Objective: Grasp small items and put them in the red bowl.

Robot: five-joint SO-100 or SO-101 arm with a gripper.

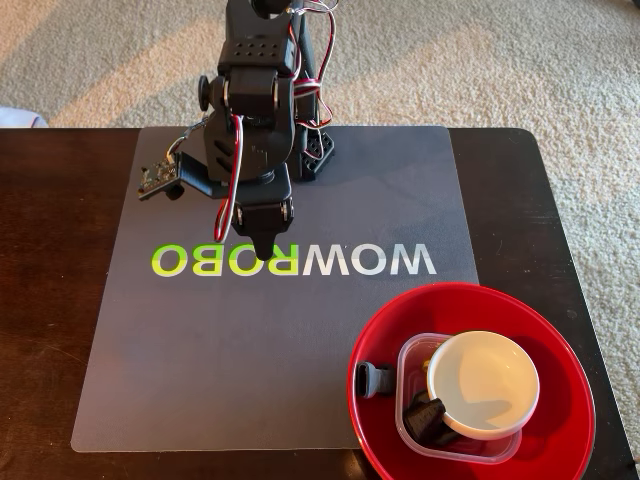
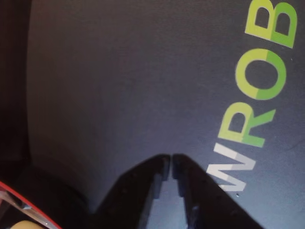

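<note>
At lower right of the fixed view, the red bowl (image 1: 560,420) is seen holding tub (image 1: 415,352), white bowl (image 1: 484,383) and black parts (image 1: 425,415); the gripper (image 2: 170,164), closed and empty, is held over the bare mat (image 1: 300,350); no clothespin is seen; the task is judged nearly done.

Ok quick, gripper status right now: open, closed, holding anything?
Gripper: closed, tips nearly touching, nothing between them; it hangs over the grey mat, away from the red bowl.

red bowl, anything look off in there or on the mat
Nothing spilled or damaged. The red bowl holds a clear tub with a white bowl sitting tilted on it. The mat is bare.
</note>
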